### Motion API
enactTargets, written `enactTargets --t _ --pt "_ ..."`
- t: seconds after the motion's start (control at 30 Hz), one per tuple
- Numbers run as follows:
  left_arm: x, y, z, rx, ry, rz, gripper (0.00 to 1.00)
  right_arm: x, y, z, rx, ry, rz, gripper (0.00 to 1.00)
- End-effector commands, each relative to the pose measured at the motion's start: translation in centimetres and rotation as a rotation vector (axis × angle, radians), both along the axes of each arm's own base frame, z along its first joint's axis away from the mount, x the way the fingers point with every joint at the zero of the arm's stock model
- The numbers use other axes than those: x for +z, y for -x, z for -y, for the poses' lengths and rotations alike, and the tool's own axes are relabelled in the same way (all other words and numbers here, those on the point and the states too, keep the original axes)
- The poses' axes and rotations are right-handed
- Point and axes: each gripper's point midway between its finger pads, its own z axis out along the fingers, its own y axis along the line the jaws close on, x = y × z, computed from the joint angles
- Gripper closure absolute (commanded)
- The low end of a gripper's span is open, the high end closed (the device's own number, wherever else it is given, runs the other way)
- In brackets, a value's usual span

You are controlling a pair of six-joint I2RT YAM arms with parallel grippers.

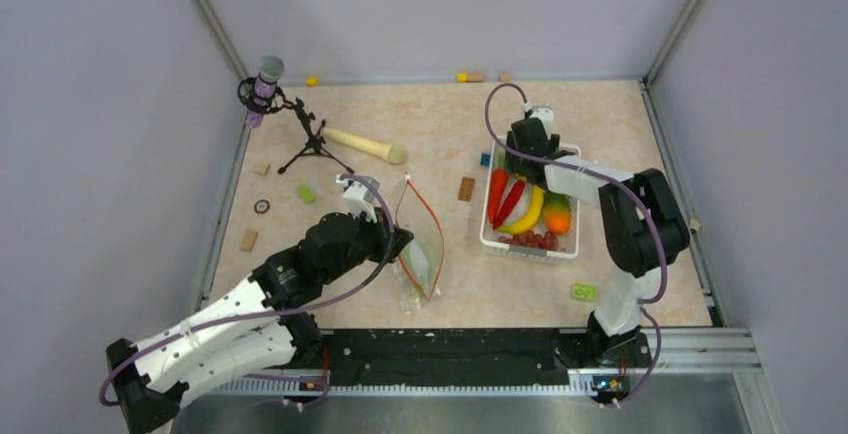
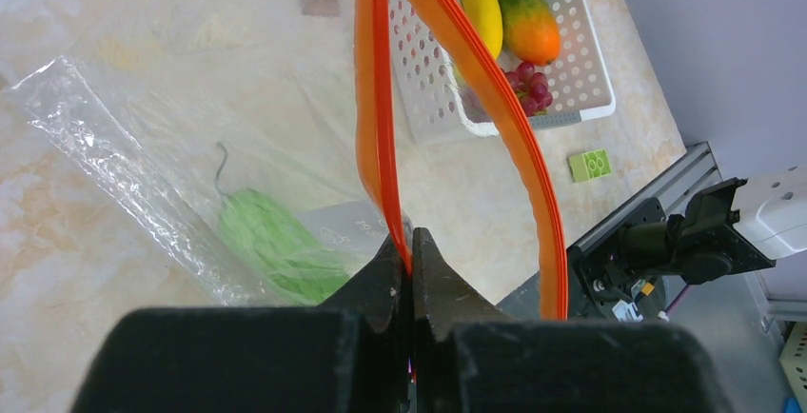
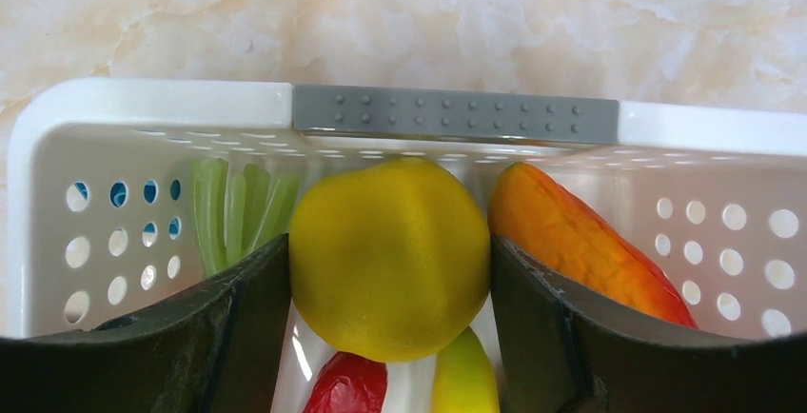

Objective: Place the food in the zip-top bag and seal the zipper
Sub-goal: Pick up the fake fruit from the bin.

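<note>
Basket (image 1: 529, 252), white and perforated, serves as the reference on the tabletop (image 1: 440, 134). Top view: the zip-top bag (image 1: 420, 249) lies left of the basket and apart from it, its orange zipper (image 1: 438, 226) parted into a loop. The left hand (image 1: 396, 243) is at the bag's side away from the basket. The right hand (image 1: 528, 144) hangs over the basket's far end. Inside the basket lie a red pepper (image 1: 497, 192), a banana (image 1: 527, 212), an orange-green fruit (image 1: 557, 214) and red grapes (image 1: 530, 240). Left wrist view: the left hand (image 2: 411, 246) is fully closed, pinching one strip of the zipper (image 2: 374, 99); the other strip arcs off toward the basket (image 2: 585, 80). A green leafy piece (image 2: 276, 246) shows through the clear plastic. Right wrist view: the right hand (image 3: 390, 251) is down inside the basket (image 3: 152, 104) at a middling spread. Its fingers (image 3: 238, 327) are set against both flanks of a yellow lemon (image 3: 390, 280). A green ribbed piece (image 3: 238, 208) lies left of the lemon and an orange piece (image 3: 580, 242) lies to its right.
</note>
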Motion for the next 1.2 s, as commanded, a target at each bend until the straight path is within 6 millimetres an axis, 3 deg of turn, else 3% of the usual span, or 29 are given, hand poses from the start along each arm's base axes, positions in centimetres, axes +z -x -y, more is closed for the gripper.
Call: enactTargets --t 0.0,0.23,0.43,0.67,0.73,0.93,1.17 --pt "1.3 -0.2 0.5 -0.007 0.049 0.027 1.00 1.7 -1.5 -0.3 0.003 -0.024 0.048 0.37" --pt "1.3 -0.1 0.7 -0.012 0.049 0.023 1.00 4.0 -0.4 -0.1 0.003 -0.051 0.091 0.45" --pt "1.2 -0.2 0.6 -0.007 0.046 0.024 1.00 8.2 2.0 0.4 0.014 -0.117 0.189 0.49" --pt "1.2 -0.1 0.8 -0.017 0.051 0.020 1.00 13.1 6.3 -2.6 0.209 -0.329 0.315 0.49" --pt "1.2 -0.1 0.8 -0.020 0.052 0.018 1.00 14.8 7.9 -4.1 0.295 -0.413 0.345 0.50" --pt "1.3 -0.1 0.8 -0.019 0.054 0.022 1.00 20.6 14.7 -10.9 0.723 -0.692 0.422 0.52" --pt "1.2 0.0 0.8 -0.019 0.053 0.018 1.00 23.2 22.3 -17.8 1.119 -0.783 0.386 0.52"
